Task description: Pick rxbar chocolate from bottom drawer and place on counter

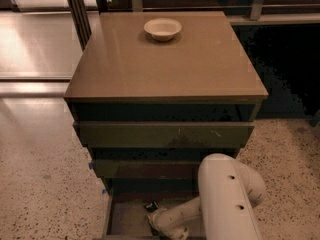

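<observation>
The bottom drawer point(124, 220) is pulled open at the lower edge of the camera view. A small black bar with a white mark, the rxbar chocolate point(151, 205), lies on its floor near the back. My gripper point(155, 217) is down inside the drawer, just in front of and touching or nearly touching the bar. My white arm point(226, 200) reaches in from the right and hides the drawer's right half. The tan counter point(165, 64) tops the cabinet.
A white bowl point(162, 28) stands at the back of the counter. Two wider drawers point(165, 134) sit above the open one, slightly stepped out. Speckled floor point(45, 184) lies on both sides. Dark metal posts point(80, 11) stand at the back left.
</observation>
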### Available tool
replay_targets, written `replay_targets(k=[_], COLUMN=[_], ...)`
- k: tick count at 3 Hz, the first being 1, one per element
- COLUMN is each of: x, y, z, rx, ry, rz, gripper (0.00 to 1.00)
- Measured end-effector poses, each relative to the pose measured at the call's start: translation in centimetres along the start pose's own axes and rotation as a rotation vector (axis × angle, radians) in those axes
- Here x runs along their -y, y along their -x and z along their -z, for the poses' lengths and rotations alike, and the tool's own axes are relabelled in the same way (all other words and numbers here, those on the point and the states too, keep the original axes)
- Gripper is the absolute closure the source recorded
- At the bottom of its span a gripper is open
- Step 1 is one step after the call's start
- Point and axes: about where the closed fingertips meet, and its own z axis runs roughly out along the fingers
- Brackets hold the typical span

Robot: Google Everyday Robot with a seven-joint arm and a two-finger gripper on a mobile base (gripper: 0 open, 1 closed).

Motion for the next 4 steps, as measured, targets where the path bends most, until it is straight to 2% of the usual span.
replay_targets(k=[1, 2, 3, 4], x=[-0.6, -0.4, 0.4, 0.4], y=[-0.3, -1.5, -3.1, -3.1], z=[3.4, 8.4, 13.5, 13.5], rx=[0.009, 0.052, 0.082, 0.082], ry=[0.045, 0.062, 0.045, 0.045], rz=[0.062, 0.12, 0.149, 0.149], gripper=[1.0, 1.0, 1.0, 1.0])
